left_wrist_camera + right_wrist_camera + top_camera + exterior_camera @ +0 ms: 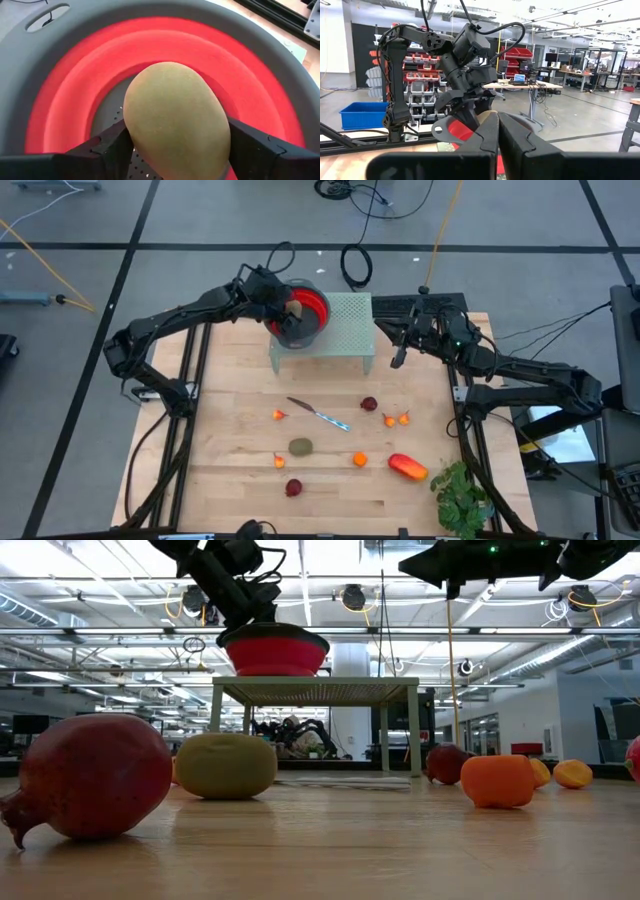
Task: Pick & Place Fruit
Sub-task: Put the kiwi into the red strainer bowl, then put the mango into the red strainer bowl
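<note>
My left gripper [288,311] [177,131] hangs over the red bowl [314,308] [65,95], shut on an olive-brown oval fruit [175,115]. The bowl stands on a pale green perforated stand [345,330] [315,690] at the table's far side. My right gripper [400,357] [498,131] is shut on nothing, raised to the right of the stand. The remaining fruit lies on the table: another olive oval [300,446], two dark red round ones [369,404] [293,488], a long red-orange piece [408,467] and several tiny orange ones, for example [279,415]. My left gripper pinches the olive-brown oval fruit between its two fingers [107,145], one on each of its long sides [137,135]. The fingers come from above, slanting down into the bowl. The fruit is lifted clear, its free end over the bowl's grey perforated bottom.
A thin silver knife [320,415] lies mid-table among the fruit. A green leafy plant [462,495] sits at the near right corner. Black rails run along both table sides [190,370]. Bare wood lies between the stand and the fruit.
</note>
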`<action>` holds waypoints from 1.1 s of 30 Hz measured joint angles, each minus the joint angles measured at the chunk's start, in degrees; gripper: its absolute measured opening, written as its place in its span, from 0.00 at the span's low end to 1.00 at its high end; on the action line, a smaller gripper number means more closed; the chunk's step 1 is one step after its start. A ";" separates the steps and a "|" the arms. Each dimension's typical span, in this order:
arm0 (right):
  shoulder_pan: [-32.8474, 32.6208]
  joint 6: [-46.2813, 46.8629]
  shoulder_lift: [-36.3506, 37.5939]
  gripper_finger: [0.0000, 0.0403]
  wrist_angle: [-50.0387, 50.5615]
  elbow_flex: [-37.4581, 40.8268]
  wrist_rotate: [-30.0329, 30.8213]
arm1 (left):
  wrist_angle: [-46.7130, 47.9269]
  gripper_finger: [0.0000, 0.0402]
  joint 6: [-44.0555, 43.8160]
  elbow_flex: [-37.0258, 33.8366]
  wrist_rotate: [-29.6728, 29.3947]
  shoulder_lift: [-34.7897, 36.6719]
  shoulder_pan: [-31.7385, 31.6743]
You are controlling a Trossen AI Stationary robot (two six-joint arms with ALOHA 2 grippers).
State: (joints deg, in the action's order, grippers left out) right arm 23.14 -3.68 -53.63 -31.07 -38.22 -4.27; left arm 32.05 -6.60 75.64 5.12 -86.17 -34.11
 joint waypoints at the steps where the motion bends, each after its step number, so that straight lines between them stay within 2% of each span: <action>1: 0.00 0.00 0.00 0.00 0.00 0.00 -0.01 | 0.02 0.69 0.29 0.00 0.00 0.00 0.00; 18: 0.00 0.00 -0.02 0.00 -0.88 0.00 0.00 | 1.92 0.73 3.40 1.22 -0.22 0.02 0.00; 22: 0.00 0.26 -0.02 0.00 -1.01 0.00 -0.04 | 5.13 0.73 5.46 8.43 -0.87 0.07 0.13; 27: 0.00 6.80 -0.02 0.01 -1.01 0.00 -0.22 | 14.05 0.73 5.28 19.11 -1.42 0.09 1.31; 30: 0.00 9.32 -0.02 0.01 -0.94 0.00 -0.26 | 21.23 0.72 4.56 24.34 -4.28 0.13 2.85; 33: 0.00 10.71 -0.02 0.01 -0.90 0.00 -0.41 | 27.00 0.66 4.58 27.41 -8.23 0.13 4.80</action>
State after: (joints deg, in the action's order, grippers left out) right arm 23.14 7.03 -53.65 -31.97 -38.22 -4.68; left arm 59.05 -2.02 103.05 -3.11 -86.04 -29.31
